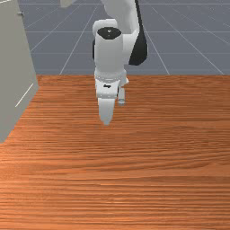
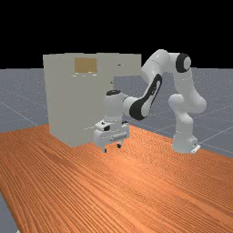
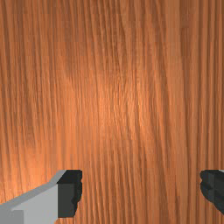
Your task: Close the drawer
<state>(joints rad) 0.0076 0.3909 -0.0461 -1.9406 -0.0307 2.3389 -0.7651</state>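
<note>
Far view: the drawer (image 2: pixel 129 66) juts from the upper part of the cabinet (image 2: pixel 68 100), on the side facing the arm's base. It sits well above the tool (image 2: pixel 112 148) and over toward that base. Cabinet body stands beside the tool, the two apart.

Tool state: released. Wrist view gives both fingers (image 3: pixel 69 192) spread wide, nothing between them, with bare worktop (image 3: pixel 111 87) below. Hand points down and rides low, just over the wood.

Step in hand (judged): bring the hand round to the drawer's outer face. No grasp needed; a push should do.

Method notes:
1. Lift first, on the cabinet-free side of the tool, until the fingers are at the drawer's height. Going straight across from here would risk catching the drawer's underside or side wall.
2. Draw back toward the arm's base until the tool is past the outer face, then move sideways in front of it. Watch the forearm (image 2: pixel 152 95), which passes near the drawer in the far view.
3. Bring the fingers together before contact, for a firmer, blunter pusher.
4. Touch near the middle of the face; an off-centre push may make the drawer bind.
5. Push level toward the cabinet, slow and steady, following the slide's line until it seats. Pressing down or up would only add friction.

Progress estimate: approach stage; closing push not begun.
</note>
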